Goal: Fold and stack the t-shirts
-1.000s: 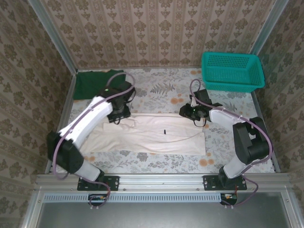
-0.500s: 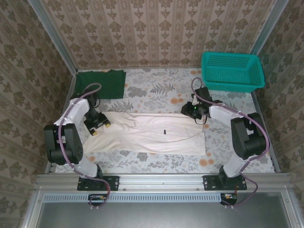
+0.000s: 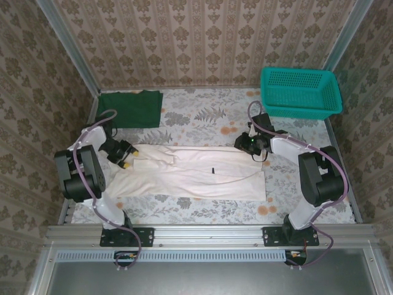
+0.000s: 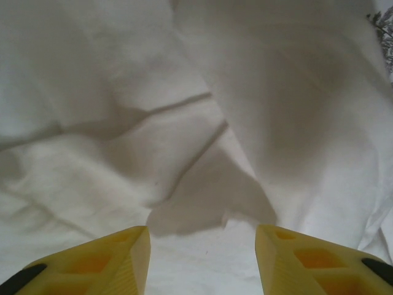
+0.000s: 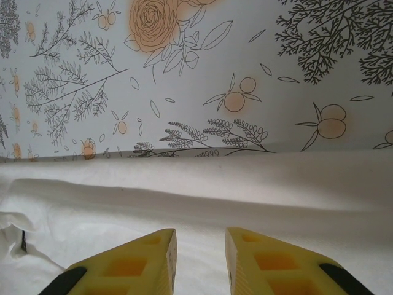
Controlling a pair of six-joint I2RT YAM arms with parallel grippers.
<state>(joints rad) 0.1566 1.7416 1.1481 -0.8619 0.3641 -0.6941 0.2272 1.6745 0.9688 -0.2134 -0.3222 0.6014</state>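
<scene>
Your off-white t-shirt point(image 3: 196, 175) still lies spread at centre, the dark green t-shirt point(image 3: 130, 109) at 10 o'clock, while your left gripper point(image 3: 124, 158) has swung to the shirt's 9 o'clock end, parted and empty, and your right gripper point(image 3: 252, 145) stays at 2 o'clock, narrowly parted, hold unclear.

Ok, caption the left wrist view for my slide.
Left gripper, jaws apart, over the creased off-white t-shirt.

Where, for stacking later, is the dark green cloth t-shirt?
In the top view the dark green cloth t-shirt lies at the far left corner of the table, beyond the left gripper and the off-white cloth t-shirt.
</scene>
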